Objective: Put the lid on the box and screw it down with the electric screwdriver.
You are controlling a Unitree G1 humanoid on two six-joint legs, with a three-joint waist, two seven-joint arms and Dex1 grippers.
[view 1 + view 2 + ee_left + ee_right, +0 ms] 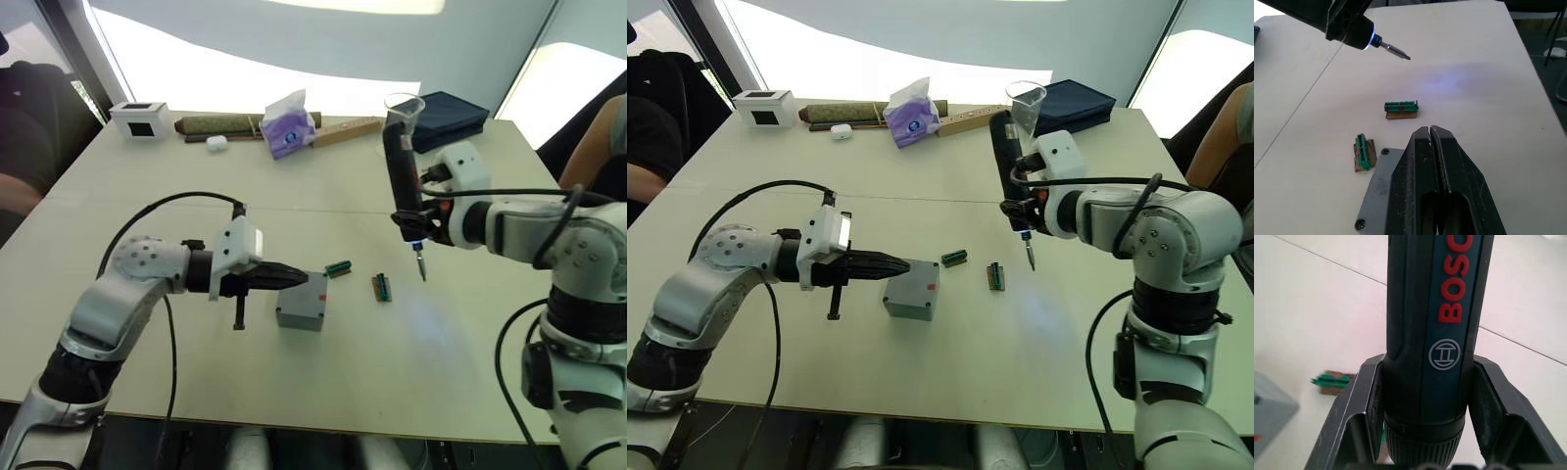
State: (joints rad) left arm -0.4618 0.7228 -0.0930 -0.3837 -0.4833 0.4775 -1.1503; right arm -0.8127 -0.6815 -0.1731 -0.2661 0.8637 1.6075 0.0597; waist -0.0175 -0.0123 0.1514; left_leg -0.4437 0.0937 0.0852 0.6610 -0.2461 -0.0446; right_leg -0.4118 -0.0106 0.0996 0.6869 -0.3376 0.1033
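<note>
The box (911,290) sat toward the near edge of the desk (1019,372), about midway along it, with the lid (1376,193) already on top; a small red mark showed on its face, and in the left wrist view two corner screw heads were visible while the other corners were covered by the claw. The left claw (299,279) had its two fingers pressed together, tips over the lid; whether they touched it could not be made out. The right claw (1029,211) pinched the electric screwdriver (402,186) upright above the desk's middle, bit down and clear of the surface, a light glowing near its tip. Two small green circuit boards (339,267) lay between box and screwdriver. Along the far edge stood a white box (138,118) and a tissue pack (287,125).
</note>
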